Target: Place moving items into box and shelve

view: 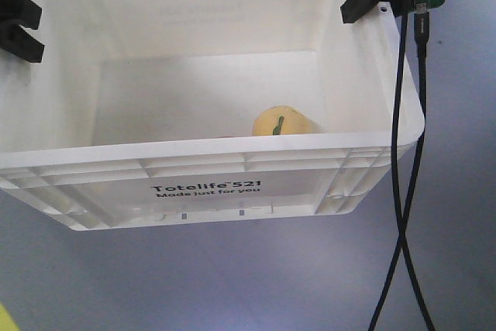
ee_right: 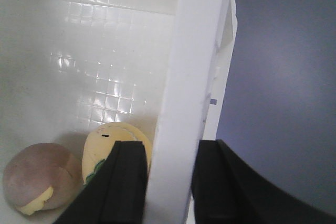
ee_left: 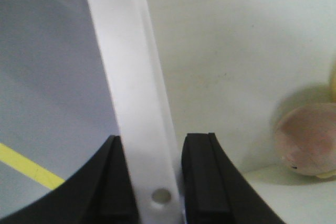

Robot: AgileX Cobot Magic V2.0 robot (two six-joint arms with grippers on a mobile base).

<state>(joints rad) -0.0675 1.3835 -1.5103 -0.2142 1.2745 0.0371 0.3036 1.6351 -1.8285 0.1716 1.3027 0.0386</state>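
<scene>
Grey floor [view: 232, 284], black cables [view: 403, 244] beside box [view: 77, 170]

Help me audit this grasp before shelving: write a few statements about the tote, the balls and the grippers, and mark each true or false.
The yellow ball and the pinkish ball both lie inside the white tote. True.
The left gripper has its fingers on either side of the tote's rim. True.
The right gripper hangs open, clear of the tote. False: it clamps the opposite rim.
The pinkish ball is held in a gripper. False: it lies loose beside the yellow ball.
</scene>
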